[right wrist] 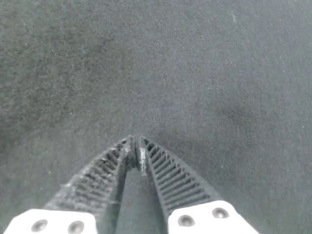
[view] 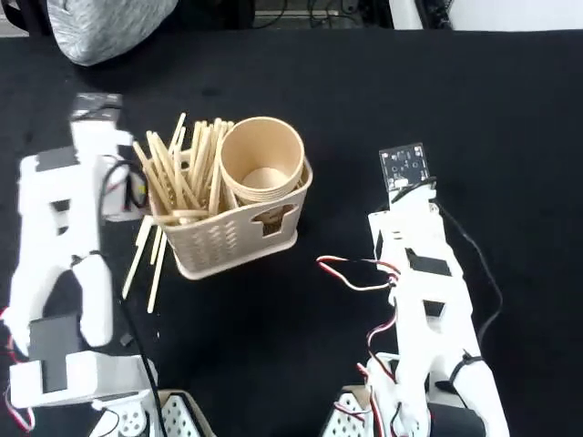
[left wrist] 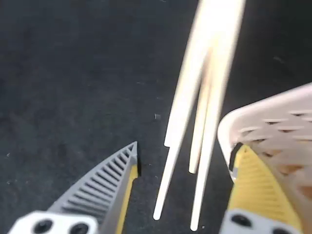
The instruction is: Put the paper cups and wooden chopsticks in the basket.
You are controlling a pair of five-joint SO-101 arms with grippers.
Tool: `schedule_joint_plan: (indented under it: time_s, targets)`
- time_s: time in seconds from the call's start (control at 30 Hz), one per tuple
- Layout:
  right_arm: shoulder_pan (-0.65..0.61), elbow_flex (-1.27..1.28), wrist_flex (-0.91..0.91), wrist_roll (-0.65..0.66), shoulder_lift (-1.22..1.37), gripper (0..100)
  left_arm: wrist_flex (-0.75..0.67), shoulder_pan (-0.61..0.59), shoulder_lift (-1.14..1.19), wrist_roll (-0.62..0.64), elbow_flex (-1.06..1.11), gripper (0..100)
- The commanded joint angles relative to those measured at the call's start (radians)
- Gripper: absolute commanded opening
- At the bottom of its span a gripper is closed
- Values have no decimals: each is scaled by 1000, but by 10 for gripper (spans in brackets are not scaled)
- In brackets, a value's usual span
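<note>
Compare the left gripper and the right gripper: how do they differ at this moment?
The left gripper is open; the right gripper is shut. The left gripper straddles loose chopsticks lying on the black cloth beside the basket; the right gripper is over bare cloth. Both grip nothing.

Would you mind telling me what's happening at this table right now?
Two arms are tidying cups and chopsticks into a basket. The stacked paper cups and most chopsticks already stand in it. A few loose chopsticks lie on the table beside the basket, and the left gripper hangs open over them. The right gripper is shut over bare table, holding nothing.
</note>
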Motion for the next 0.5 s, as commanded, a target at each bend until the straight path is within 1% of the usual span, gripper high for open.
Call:
schedule_joint_plan:
  time_s: [0.0, 0.13, 0.3, 0.37, 0.47]
  targets:
    - [-12, -2, -17, 8, 1, 15, 49, 122, -11, 51, -1, 310]
    - [-12, -2, -17, 8, 1, 15, 40, 163, -11, 117, -10, 310]
    - [-12, -2, -17, 8, 1, 15, -2, 209, -8, 127, -10, 310]
    - [-12, -2, -17, 8, 1, 15, -18, 177, -9, 112, -35, 310]
    - [-12, -2, -15, 8, 1, 15, -20, 82, 17, 32, -111, 312]
